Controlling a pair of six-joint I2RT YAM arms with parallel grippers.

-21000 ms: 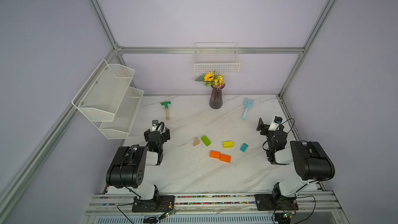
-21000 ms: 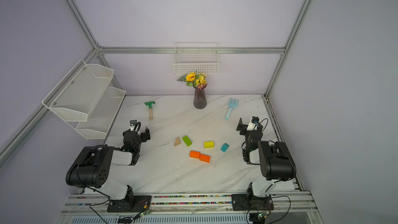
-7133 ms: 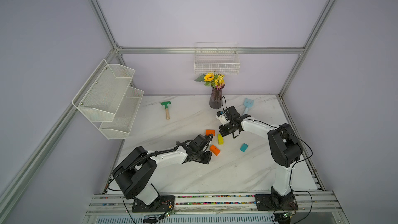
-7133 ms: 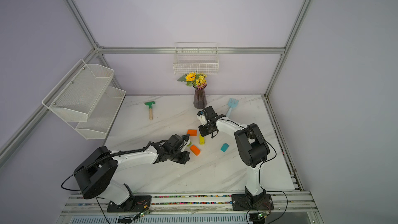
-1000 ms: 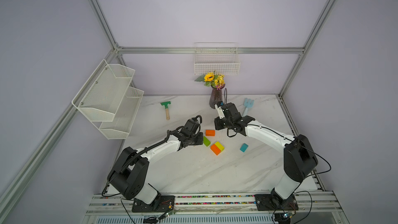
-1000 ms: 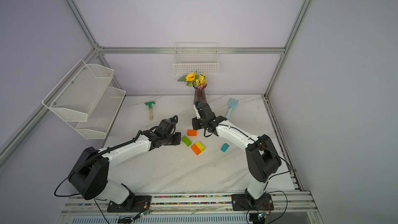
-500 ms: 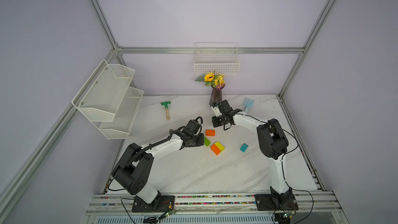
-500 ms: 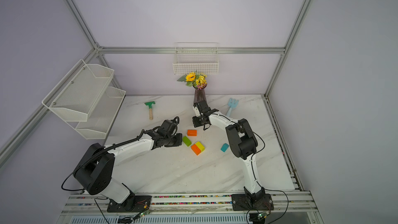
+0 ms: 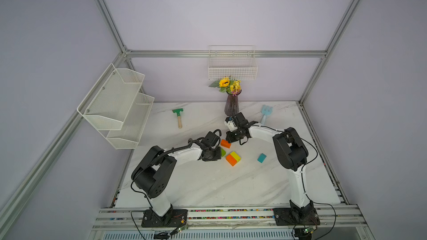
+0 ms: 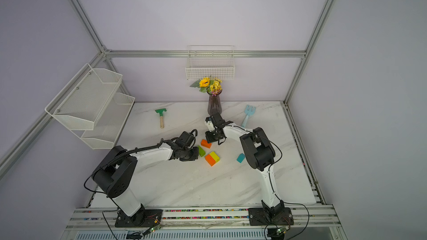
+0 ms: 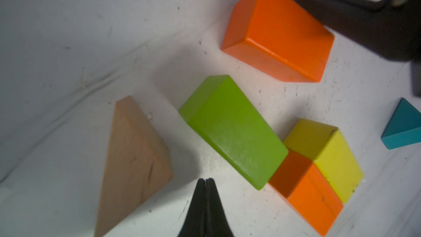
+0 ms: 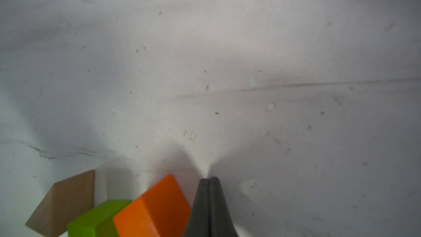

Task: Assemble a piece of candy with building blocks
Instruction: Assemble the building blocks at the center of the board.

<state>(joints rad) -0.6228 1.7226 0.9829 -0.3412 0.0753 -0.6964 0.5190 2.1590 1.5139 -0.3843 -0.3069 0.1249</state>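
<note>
Six building blocks on marble table. Tan triangle lying flat beside clenched, empty left gripper; green block diagonal; loose orange block just beside clenched, empty right gripper; orange-yellow pair side by side, long axes parallel to green's; teal triangle apart, rightmost. Seven seconds back, yellow and orange separate.
</note>
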